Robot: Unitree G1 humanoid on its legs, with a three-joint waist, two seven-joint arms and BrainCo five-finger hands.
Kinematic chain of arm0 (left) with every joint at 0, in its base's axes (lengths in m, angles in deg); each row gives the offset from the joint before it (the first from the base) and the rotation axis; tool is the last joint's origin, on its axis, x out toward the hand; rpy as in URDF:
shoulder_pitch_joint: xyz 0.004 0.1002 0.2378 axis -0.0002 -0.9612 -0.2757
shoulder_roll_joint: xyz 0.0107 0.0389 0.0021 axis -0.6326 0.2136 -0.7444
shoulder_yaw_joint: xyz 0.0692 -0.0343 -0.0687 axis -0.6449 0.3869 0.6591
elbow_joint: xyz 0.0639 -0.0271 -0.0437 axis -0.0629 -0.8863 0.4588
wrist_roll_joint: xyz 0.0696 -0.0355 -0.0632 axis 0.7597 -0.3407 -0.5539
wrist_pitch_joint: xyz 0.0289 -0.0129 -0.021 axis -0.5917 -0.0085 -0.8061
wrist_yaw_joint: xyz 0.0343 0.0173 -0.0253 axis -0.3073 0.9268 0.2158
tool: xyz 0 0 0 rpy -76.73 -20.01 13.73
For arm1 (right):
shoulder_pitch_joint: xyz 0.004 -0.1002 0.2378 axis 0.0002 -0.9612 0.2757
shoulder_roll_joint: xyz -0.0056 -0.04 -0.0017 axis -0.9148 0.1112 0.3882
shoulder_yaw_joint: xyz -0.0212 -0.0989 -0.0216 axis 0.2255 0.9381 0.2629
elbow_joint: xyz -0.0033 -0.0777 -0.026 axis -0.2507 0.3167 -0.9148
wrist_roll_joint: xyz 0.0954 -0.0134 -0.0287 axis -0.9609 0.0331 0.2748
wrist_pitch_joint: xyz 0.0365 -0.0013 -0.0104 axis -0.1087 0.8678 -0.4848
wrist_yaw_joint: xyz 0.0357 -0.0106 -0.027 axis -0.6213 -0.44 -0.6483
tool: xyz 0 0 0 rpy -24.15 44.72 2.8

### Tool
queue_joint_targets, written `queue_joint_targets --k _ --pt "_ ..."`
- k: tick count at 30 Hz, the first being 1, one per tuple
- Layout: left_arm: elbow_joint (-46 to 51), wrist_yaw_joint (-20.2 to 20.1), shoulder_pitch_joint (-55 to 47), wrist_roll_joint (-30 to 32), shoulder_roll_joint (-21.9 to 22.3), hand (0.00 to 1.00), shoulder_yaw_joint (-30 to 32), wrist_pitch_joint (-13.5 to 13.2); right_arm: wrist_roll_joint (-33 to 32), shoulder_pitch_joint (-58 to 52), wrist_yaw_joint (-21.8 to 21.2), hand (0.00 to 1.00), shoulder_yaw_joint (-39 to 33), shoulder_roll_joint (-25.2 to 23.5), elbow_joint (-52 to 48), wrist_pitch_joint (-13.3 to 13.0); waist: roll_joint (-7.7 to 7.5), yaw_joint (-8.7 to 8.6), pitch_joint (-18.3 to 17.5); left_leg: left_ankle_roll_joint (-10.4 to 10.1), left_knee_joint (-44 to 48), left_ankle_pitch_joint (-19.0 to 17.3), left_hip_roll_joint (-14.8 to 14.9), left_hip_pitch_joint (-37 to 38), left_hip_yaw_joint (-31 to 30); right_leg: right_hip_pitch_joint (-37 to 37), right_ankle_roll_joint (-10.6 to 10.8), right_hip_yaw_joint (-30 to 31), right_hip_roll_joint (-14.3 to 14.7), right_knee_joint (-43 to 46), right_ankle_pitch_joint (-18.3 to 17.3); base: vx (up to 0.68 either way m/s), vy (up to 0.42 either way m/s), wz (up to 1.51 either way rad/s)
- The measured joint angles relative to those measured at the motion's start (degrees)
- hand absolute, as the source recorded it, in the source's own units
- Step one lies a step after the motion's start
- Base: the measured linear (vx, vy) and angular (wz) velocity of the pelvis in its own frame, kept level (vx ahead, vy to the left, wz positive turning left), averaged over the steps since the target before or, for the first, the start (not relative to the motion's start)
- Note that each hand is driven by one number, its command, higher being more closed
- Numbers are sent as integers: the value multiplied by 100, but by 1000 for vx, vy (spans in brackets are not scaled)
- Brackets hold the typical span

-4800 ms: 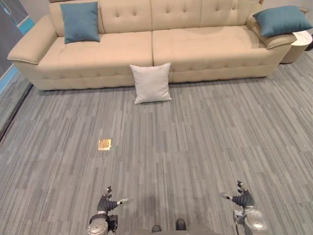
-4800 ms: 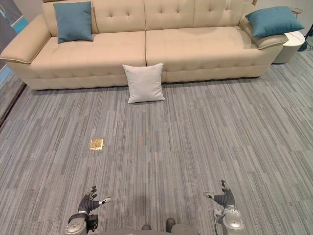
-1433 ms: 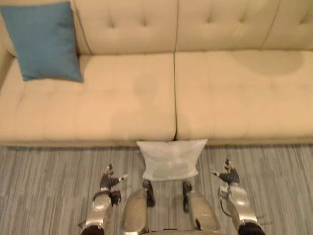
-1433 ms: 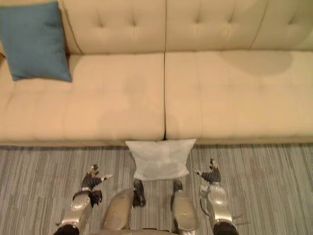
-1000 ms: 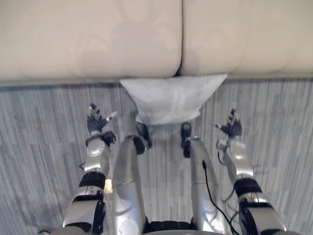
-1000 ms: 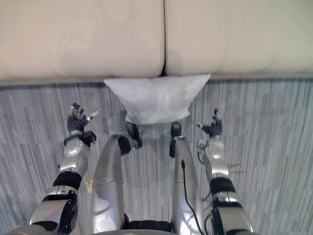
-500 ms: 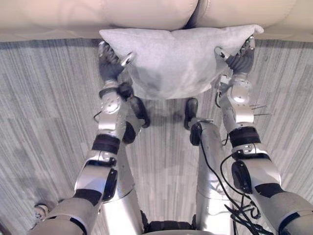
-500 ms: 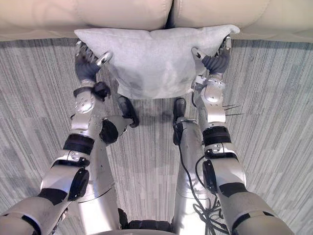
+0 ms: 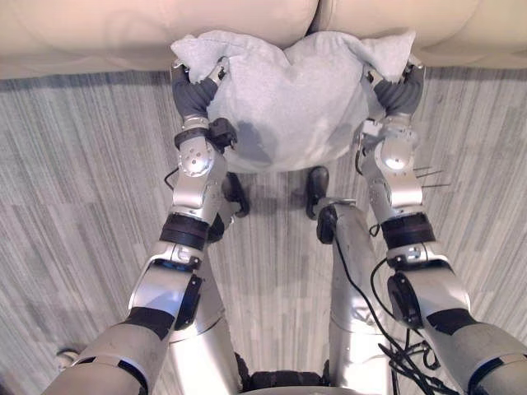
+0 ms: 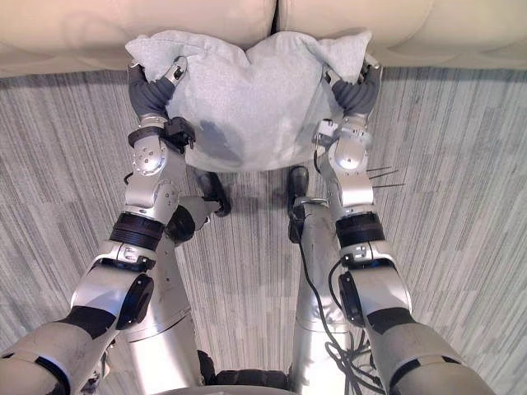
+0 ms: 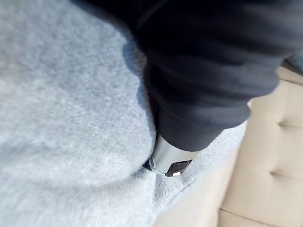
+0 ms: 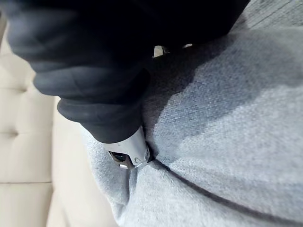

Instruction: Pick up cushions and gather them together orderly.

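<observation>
So half a second back we had both hands just parked at the two sides of the cushion [image 9: 288,107] with fingers spread and the thing still flat against the front of the sofa [image 9: 123,33], and now we've actually squeezed in. The left hand [image 9: 193,95] and right hand [image 9: 397,95] are each clamped on a top corner, thumb dug into the front face and the fingers wrapped round behind, and the cushion has puffed out in the middle with both corners puckered up over the hands. Both wrist views back that up: cloth dented right where a digit presses in. The cushion itself is held between the two hands, up against the sofa's front edge and right above the floor [image 9: 82,206]. We honestly can't tell if its bottom edge has left the floor or is still resting there. What that means for the job, as we read it: the grab on the first cushion looks done and the lift is next, so we're early on. It then has to go up onto the sofa by the blue cushions we saw there a few seconds ago. It's soft and squashy, so the worry is a corner slipping out of one hand on the way up
</observation>
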Motion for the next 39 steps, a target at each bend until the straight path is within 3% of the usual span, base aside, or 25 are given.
queue_joint_targets --k 5,7,10,15,20,24,26,28,29,30,31,33,35,36,37,38,39 --pt "1113 -3 -1296 244 91 100 -422 -100 248 -1600 -7 100 132 -305 -1426 -50 -5 14 -228 -189 -1114 154 -98 1780 261 1793 -40 -154 -55 -1202 170 45 -50 6" --pt "1446 -31 -2051 472 279 100 -562 -191 398 -2486 -77 100 198 -421 -1877 -179 -13 -7 -766 -251 -1573 212 -208 2466 304 2526 -33 -213 -80 -1708 176 204 -2 15" --pt "1824 -35 -2873 557 411 100 -553 -274 449 -3148 -279 100 431 -442 -2454 -236 -14 -44 -996 -252 -2113 215 -350 3598 475 3616 -9 -219 -137 -2281 190 228 33 1" --pt "1927 -52 -4029 621 446 100 -551 -396 563 -3664 -671 100 777 -460 -2519 -344 -22 -50 -1630 -363 -3298 405 -688 4787 714 4731 140 -76 -151 -3532 489 201 25 -12" --pt "1933 -215 -4619 712 455 100 -554 -393 664 -3665 -910 100 821 -439 -2298 -359 -22 -82 -1798 -374 -4165 600 -932 5627 772 5628 204 121 -141 -4713 1004 160 42 -24" --pt "2031 -285 -4833 725 456 100 -561 -383 663 -3669 -1001 100 874 -347 -2288 -369 -42 -86 -1905 -385 -4257 587 -1007 5827 847 5723 233 295 -153 -4757 1085 103 46 -25" --pt "2064 -292 -4923 726 446 100 -562 -372 659 -3653 -1025 100 903 -329 -2105 -405 -39 -74 -1904 -407 -4212 347 -992 6044 855 5642 313 313 -136 -4284 1034 64 87 -31" --pt "2064 -318 -5089 756 429 100 -572 -287 660 -3656 -1027 100 926 -319 -1760 -408 -79 -90 -1887 -379 -4137 24 -1006 6492 940 5212 573 270 -242 -2665 860 51 38 -24" --pt "2064 -327 -5126 772 417 100 -574 -256 660 -3656 -1027 100 938 -317 -1686 -408 -86 -93 -1886 -334 -4134 -48 -1035 6612 960 5109 618 230 -310 -2271 893 114 32 -9" --pt "2066 -351 -5203 801 374 100 -574 -226 661 -3656 -1029 100 997 -299 -1552 -408 -78 -112 -1888 -215 -4141 -188 -1080 6849 967 4899 576 19 -476 -1700 862 168 27 1" --pt "2066 -373 -5262 846 292 100 -570 -231 662 -3657 -1070 100 1050 -276 -1472 -408 -84 -171 -1903 -210 -4151 -288 -1084 7024 965 4773 348 -280 -588 -1690 536 123 2 4" --pt "2073 -382 -5251 881 198 100 -559 -247 661 -3656 -1146 100 1094 -276 -1469 -408 -104 -182 -1924 -244 -4206 -348 -1083 7080 935 4551 266 -554 -623 -2309 493 228 -61 15" --pt "2067 -388 -5248 882 152 100 -567 -235 661 -3662 -1184 100 1097 -186 -1449 -398 -97 -253 -1925 -364 -4316 -398 -1077 7125 821 4433 152 -630 -482 -3586 861 348 -130 28" --pt "2059 -392 -5249 882 118 100 -593 -230 660 -3680 -1212 100 1094 -102 -1449 -381 -125 -270 -1941 -572 -4379 -411 -1101 7233 798 4453 175 -544 -358 -4403 1346 342 -136 34" --pt "2045 -412 -5250 883 103 100 -617 -224 654 -3743 -1254 100 1090 -68 -1465 -381 -168 -298 -1962 -768 -4330 -505 -1145 7337 705 4558 53 -445 -322 -4766 1664 582 -224 51" --pt "1899 -431 -5253 889 235 100 -701 -197 652 -3888 -1263 100 1063 117 -1466 -373 82 -360 -2010 -994 -4226 -644 -964 7469 477 4603 -163 -398 -170 -4451 2131 529 -174 40" --pt "1852 -443 -5278 894 309 100 -757 -180 651 -3954 -1268 100 1056 154 -1469 -352 225 -382 -2078 -1153 -4126 -546 -816 7452 354 4598 -264 -508 -75 -4280 1995 632 -209 28"
